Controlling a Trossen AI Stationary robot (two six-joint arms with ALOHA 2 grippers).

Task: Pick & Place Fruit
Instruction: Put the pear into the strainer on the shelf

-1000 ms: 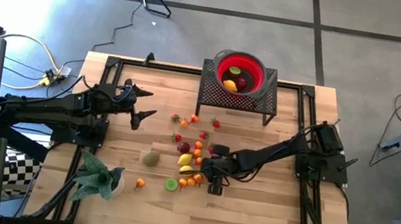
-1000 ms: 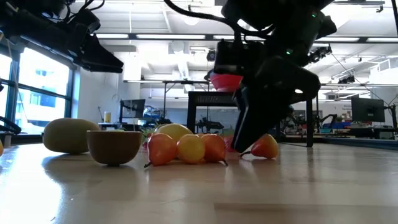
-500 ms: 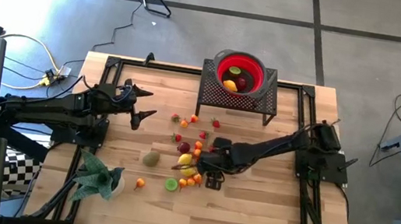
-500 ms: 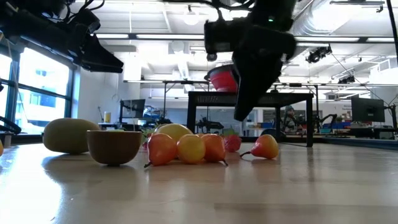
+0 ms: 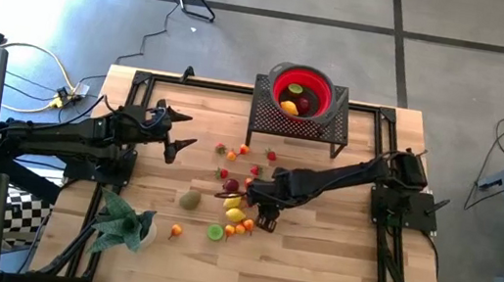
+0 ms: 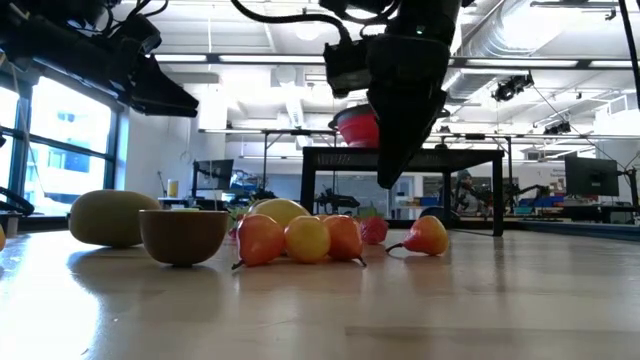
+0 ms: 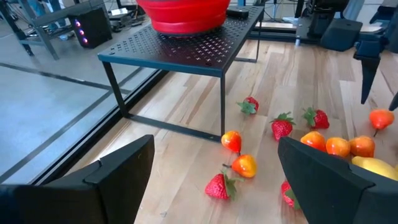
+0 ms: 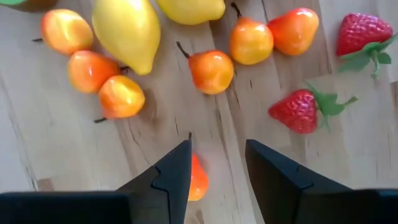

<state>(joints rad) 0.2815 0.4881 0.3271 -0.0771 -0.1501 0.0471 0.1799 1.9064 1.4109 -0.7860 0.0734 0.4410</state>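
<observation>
The right end effector [image 5: 262, 217] hovers over the fruit [image 5: 236, 201] clustered mid-desk [image 5: 313, 268] — fingers apart, empty; one yellow lemon [image 8: 127, 30] lies lengthwise, tip pointing toward it. Left end effector [image 5: 176, 140] waits far-left, spread.

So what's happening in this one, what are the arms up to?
The right gripper hangs open above the pile of small toy fruit in the middle of the table, with nothing between its fingers. A few fruits already lie in the red bowl on the black stand. The left gripper waits open at the side.
</observation>
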